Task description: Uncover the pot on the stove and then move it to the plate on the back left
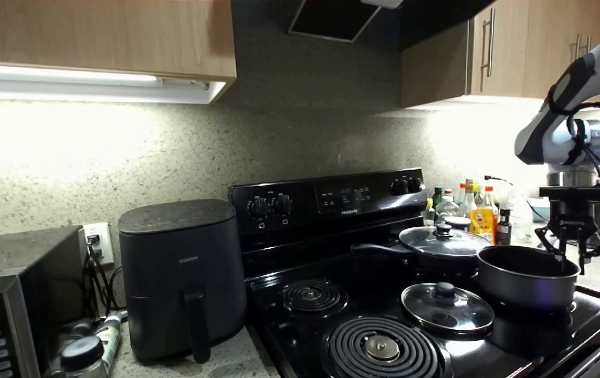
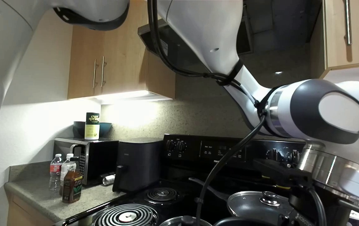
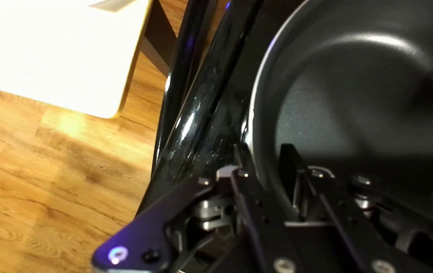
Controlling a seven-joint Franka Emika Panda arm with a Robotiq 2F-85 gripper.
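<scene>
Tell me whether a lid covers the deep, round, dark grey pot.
No: the pot stands open, with a round clear glass lid lying beside it on the glossy black stove.

A glossy black electric range [image 1: 376, 295] carries a deep, straight-sided dark grey round pot [image 1: 526, 286]. Left of the pot in both exterior views lies a round black-knobbed glass lid [image 1: 449, 315], and farther left is a large black spiral coil burner [image 1: 382, 347]. Behind the pot stands a wide, shallow, glass-lidded dark pan [image 1: 439, 263], and to the pot's rear left sits a small metal-rimmed black coil burner [image 1: 310, 294].
</scene>
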